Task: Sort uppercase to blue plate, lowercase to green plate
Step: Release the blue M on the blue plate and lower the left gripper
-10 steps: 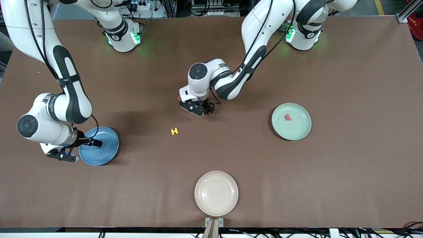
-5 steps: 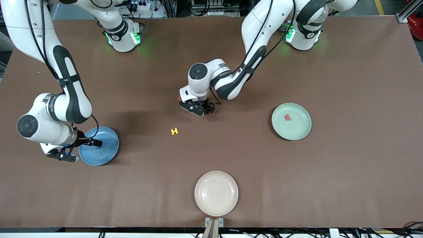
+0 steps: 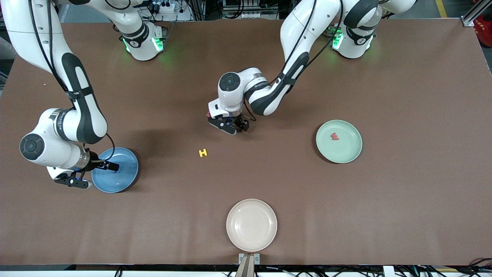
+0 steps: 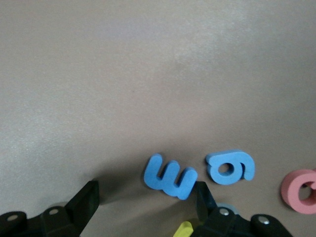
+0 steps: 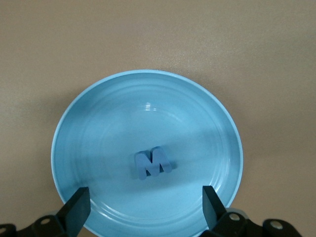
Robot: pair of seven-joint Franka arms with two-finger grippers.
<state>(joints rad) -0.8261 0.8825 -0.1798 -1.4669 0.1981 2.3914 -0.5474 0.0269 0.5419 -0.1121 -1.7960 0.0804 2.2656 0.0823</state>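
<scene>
Foam made the blue m [image 4: 170, 176] light and soft (easily squashed), so the left gripper [image 4: 148, 207], jaws released astride it on the bench [image 4: 148, 74], should pinch its flat sides gently.

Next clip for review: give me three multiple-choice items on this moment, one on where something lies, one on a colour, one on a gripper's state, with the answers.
1. The blue capital M lies:
A. in the blue plate
B. in the green plate
C. on the bare table

2. The letter in the green plate is:
A. yellow
B. red
C. blue

3. The right gripper over the blue plate is:
A. shut on the M
B. open
C. shut on nothing

Answers: 1 A, the M rests inside the blue rim. 2 B, the red letter shows there. 3 B, its fingers stand apart around nothing.
</scene>
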